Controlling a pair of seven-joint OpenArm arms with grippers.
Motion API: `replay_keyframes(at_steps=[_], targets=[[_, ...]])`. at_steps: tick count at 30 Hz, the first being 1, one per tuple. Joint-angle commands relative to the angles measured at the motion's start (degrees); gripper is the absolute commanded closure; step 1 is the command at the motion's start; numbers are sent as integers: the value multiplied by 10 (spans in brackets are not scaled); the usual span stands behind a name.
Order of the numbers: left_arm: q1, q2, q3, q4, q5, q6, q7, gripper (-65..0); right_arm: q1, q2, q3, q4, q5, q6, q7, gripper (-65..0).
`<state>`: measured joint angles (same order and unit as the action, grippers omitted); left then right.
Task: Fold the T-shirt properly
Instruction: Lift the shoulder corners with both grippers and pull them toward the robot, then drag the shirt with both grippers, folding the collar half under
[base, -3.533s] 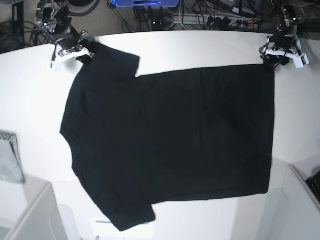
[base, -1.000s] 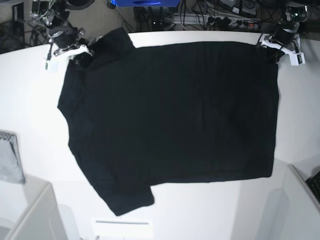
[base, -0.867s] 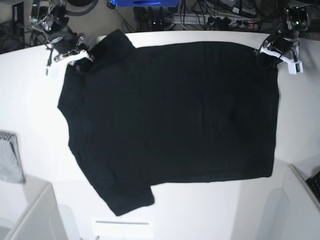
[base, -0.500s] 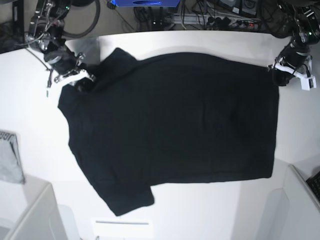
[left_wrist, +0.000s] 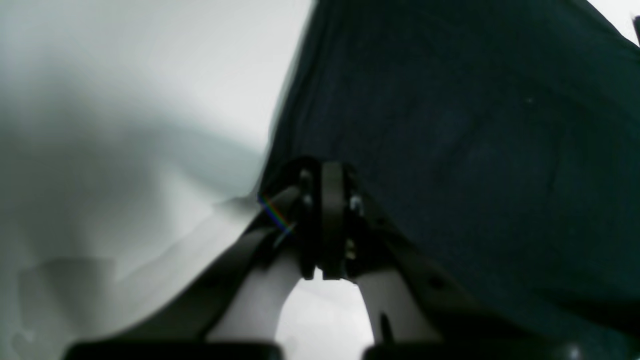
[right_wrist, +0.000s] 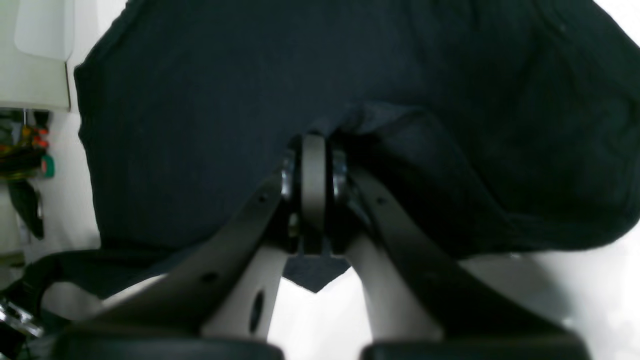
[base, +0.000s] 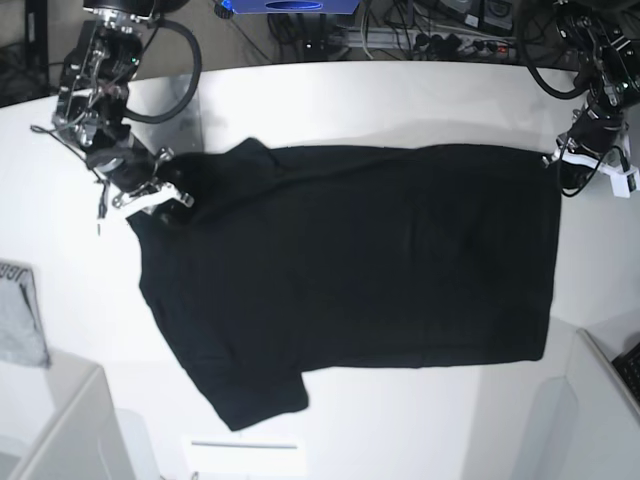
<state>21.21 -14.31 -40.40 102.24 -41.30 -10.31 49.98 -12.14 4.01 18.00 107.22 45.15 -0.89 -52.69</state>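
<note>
The black T-shirt (base: 340, 280) lies spread plain side up on the white table (base: 400, 100) with its far edge held up, sleeves to the left in the base view. My right gripper (base: 165, 195) is shut on the far-left shoulder and sleeve area. In the right wrist view the right gripper (right_wrist: 314, 145) pinches a bunched ridge of the T-shirt (right_wrist: 200, 100). My left gripper (base: 567, 170) is shut on the far-right hem corner. In the left wrist view the left gripper (left_wrist: 327, 185) clamps the edge of the T-shirt (left_wrist: 475, 125), which stretches away to the right.
A small grey item with lettering (base: 18, 315) lies at the left edge. White boxes stand at the front left (base: 60, 420) and front right (base: 600, 400). Cables and power strips (base: 430, 30) run behind the table. A thin white strip (base: 245, 445) lies near the front edge.
Both grippers have come forward from the table's back edge, now both shut on the shirt's far edge. That edge is now nearer the front, with more bare table behind it.
</note>
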Motion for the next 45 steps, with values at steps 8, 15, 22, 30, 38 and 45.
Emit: replay_keyframes(at_steps=[8,15,22,30,38,45], targets=[[-36,-9,-3,-44,-6,1,-12,0,52,3,-1,-41,8,2,9,0],[-55,-13,25,-58,-5,31,-12,0,95,3,-1,-72,8,2,9,0],[-89,-13,32,-59,-5,40,-12,0,124,3,-2,-106,7,2,9,0],[-122,-11,42,-101,57,40,-12,0,158,6,-2,-150,7,2,13,0],[-143,-13,61,-120,59,40,-12,0,180,4,-2,-168,7,2,10,0],[-162,-13,55,-132,60,40,-12,0,183,3,-1,-201,7,2,14,-17]])
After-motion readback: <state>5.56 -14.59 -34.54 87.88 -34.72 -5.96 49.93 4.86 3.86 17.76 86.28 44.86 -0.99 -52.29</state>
